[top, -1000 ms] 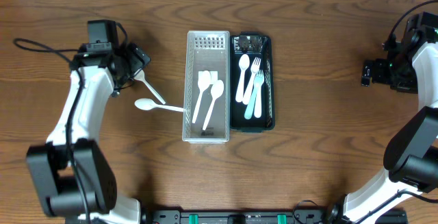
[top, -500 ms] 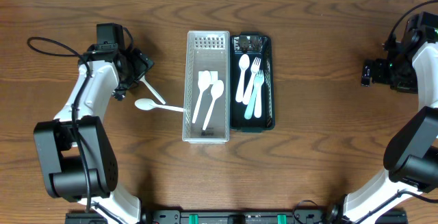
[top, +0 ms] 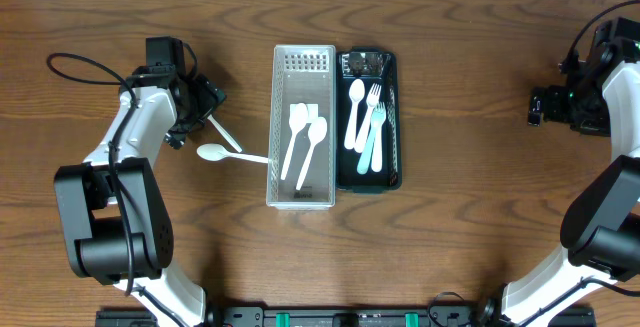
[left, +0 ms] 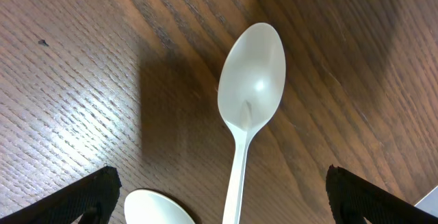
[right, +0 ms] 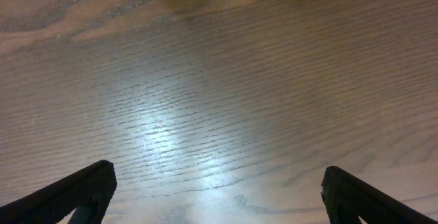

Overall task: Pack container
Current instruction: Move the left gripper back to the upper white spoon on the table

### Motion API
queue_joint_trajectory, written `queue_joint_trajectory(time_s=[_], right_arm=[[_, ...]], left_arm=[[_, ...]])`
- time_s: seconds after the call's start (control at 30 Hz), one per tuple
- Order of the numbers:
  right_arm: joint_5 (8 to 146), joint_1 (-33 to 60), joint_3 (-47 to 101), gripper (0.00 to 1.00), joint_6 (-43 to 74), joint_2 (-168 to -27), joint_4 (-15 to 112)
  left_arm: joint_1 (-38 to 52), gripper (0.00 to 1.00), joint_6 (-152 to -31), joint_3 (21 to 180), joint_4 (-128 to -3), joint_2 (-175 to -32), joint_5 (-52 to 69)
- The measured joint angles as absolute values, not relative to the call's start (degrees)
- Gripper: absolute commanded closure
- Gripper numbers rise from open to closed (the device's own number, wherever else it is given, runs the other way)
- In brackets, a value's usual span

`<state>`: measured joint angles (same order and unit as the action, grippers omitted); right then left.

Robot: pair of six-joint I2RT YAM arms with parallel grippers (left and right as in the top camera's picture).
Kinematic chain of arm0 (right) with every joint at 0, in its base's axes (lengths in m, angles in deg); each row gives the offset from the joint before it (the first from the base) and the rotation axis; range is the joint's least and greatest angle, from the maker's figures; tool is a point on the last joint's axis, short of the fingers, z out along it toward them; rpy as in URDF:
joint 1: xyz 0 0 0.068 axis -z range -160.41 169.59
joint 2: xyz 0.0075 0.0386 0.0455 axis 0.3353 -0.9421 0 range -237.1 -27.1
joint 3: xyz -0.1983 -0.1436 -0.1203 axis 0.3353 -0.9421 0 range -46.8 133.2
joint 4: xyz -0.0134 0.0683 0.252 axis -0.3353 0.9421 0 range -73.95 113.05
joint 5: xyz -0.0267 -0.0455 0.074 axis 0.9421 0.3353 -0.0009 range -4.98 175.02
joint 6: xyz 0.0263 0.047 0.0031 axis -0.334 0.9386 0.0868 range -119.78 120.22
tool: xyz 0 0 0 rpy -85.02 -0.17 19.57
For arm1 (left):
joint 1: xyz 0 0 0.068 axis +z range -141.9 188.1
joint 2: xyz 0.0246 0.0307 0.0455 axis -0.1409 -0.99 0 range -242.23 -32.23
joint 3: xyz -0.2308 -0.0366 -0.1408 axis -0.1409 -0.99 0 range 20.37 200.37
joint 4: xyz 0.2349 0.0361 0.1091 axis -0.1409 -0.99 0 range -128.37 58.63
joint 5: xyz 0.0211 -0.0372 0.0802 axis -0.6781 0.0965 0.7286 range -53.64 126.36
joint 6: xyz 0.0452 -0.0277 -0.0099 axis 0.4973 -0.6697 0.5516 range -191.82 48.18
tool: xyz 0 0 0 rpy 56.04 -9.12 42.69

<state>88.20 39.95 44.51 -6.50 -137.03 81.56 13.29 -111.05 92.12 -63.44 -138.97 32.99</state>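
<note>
Tabletop (top: 460,217): brown wood, everything sits on it.
White basket (top: 272,117): middle of the tabletop, its long side right up against the black tray (top: 397,117). A couple of white pieces (top: 303,139) are lying inside.
Black tray: on the basket's right, with some cutlery (top: 365,117) in it already.
Left claw (top: 197,105): hovering just left of the basket. The wrist view shows it (left: 226,196) spread wide with nothing pinched.
Right claw (top: 545,107): way off by the right edge, also apart (right: 219,190), just bare wood under it.
Upper spoon (top: 226,135): loose on the wood, bowl end tucked under the left claw. In the wrist view (left: 252,80) it sits between the fingertips.
Lower spoon (top: 211,152): just beside the upper one, handle tip reaching the basket wall. Its bowl (left: 157,209) pokes into the bottom of the wrist view.
Risk: my guess is the two spoons are close enough that closing on one nudges or drags the other. Thin flat plastic on wood could also skid out of the pinch.
</note>
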Motion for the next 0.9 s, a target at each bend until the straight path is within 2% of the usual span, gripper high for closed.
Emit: queue_joint_trajectory(time_s=[0.9], right_arm=[[88.22,39.95,44.51,0.01,-6.50,-137.03,81.56]], left_arm=[[13.29,0.02,-110.59,92.12,-61.76,-143.19,34.45]])
